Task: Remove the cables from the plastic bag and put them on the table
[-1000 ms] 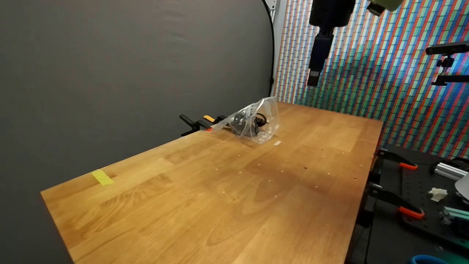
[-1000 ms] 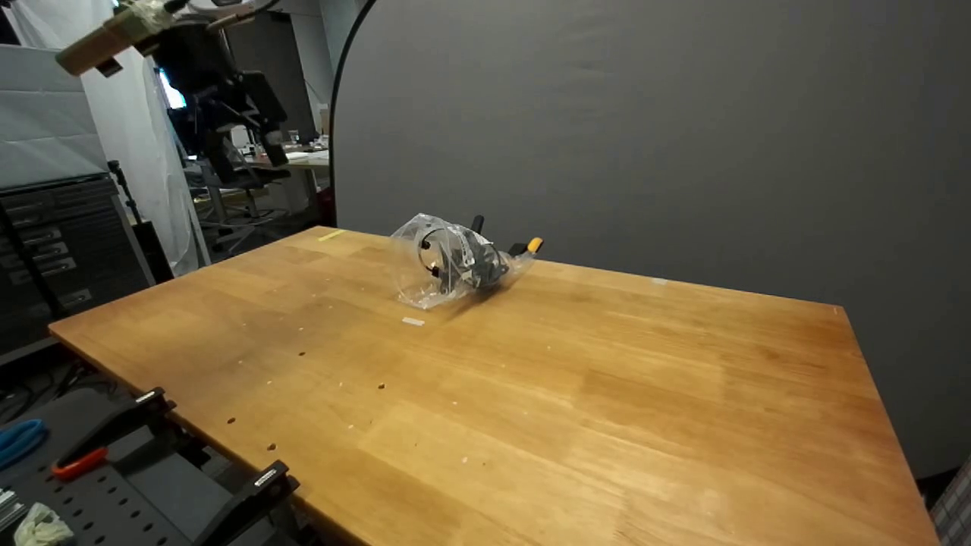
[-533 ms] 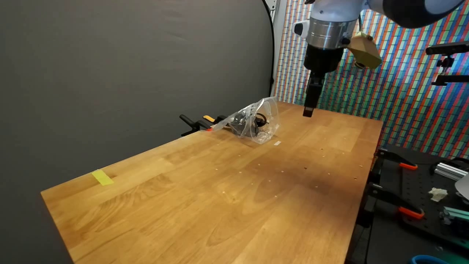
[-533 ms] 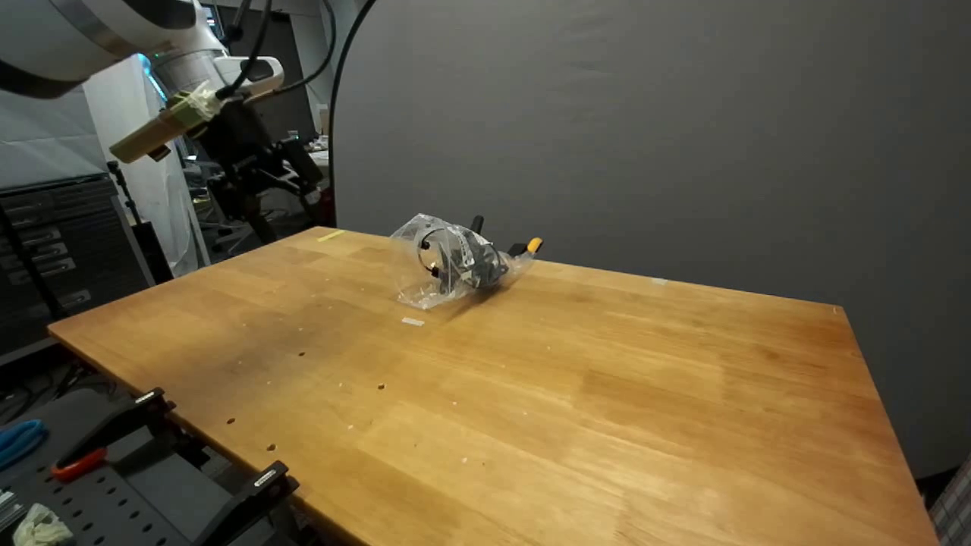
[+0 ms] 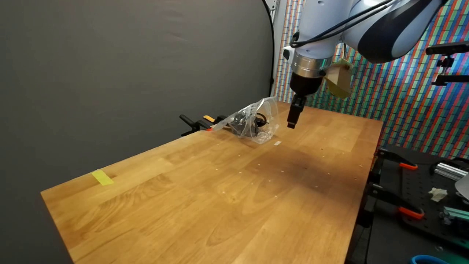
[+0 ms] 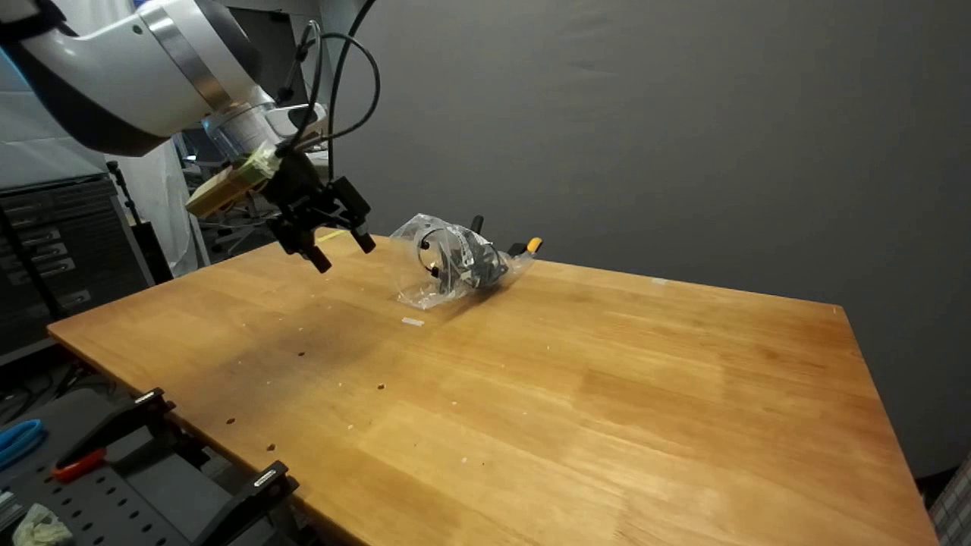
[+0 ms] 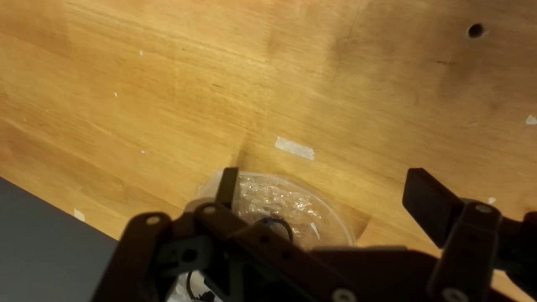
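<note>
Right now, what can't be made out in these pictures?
Cables: number unclear; the crinkled bag blurs them in both exterior views.
Much of the bag: hidden in the wrist view by the gripper and bottom edge.
Arm: far end cut off by picture edges in both exterior views.
Blue item: cut off by the left edge in an exterior view.

Plenty of room across the broad tabletop (image 6: 645, 394), but blocked near one edge by the plastic bag (image 6: 416, 292) and clamp handles (image 5: 188, 120)!
</note>
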Controlling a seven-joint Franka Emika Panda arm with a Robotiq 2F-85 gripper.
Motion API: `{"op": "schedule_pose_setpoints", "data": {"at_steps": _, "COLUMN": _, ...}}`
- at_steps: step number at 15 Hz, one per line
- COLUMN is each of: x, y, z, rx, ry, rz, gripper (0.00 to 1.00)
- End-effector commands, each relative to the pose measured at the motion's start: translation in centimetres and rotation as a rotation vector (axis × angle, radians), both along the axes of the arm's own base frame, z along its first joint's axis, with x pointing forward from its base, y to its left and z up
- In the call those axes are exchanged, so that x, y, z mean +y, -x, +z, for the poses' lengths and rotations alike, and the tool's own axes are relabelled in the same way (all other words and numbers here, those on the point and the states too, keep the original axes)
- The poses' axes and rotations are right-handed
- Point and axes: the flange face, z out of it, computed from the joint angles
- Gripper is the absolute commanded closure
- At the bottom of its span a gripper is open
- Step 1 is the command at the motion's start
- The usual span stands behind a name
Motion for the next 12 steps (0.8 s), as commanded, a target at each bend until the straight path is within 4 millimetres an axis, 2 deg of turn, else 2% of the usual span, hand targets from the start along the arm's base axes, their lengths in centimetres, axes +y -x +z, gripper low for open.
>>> {"op": "schedule_pose_setpoints", "data": {"at_steps": 1, "x": -0.2, "y": -4.0, "z": -1.5, "rx": -0.074, "ry": -0.029, "rz": -0.063, "gripper": 0.00}}
{"op": "schedule_pose_setpoints", "data": {"at_steps": 7, "x": -1.0, "y": -8.8, "z": -4.0, "rx": -0.138, "ry": -0.041, "rz": -0.107, "gripper": 0.00}}
{"op": "schedule_pose_setpoints", "data": {"at_steps": 12, "x": -1.9, "y": -12.0, "z": -5.0, "rx": -0.206, "ry": -0.023, "rz": -0.092, "gripper": 0.00}}
